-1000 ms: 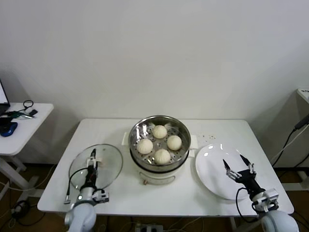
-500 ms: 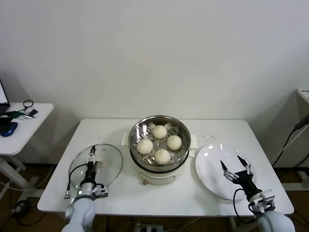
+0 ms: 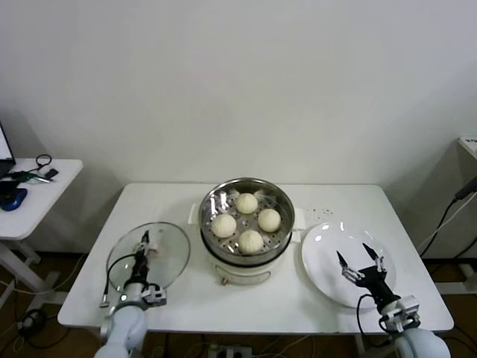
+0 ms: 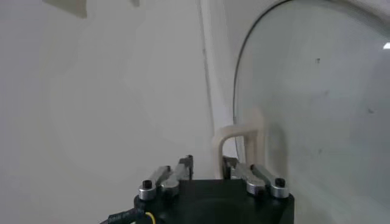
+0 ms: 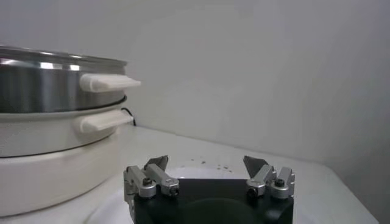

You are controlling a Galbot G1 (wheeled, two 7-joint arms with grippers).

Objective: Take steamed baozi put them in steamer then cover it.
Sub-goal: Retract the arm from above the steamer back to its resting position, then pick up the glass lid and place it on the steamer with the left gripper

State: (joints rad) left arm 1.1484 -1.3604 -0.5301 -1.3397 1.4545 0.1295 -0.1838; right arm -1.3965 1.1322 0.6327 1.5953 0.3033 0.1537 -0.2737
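Note:
Several cream-white baozi lie in the shiny steel steamer on its white pot base at the table's middle. The glass cover lies flat on the table to the steamer's left. My left gripper stands over the cover's middle. Its fingers are drawn in close on the cream bar handle of the cover, with the left gripper still closing around the handle's near end. My right gripper hovers open and empty over the white plate. The right wrist view shows the right gripper spread wide, the steamer beyond it.
The white pot base with side handles sits under the steamer. A small side table with cables and dark items stands off to the left. The table's front edge runs close to both arms.
The left gripper's fingers are closing in from wide open onto the cover's handle. The right gripper has drifted a little leftward over the plate, still open.

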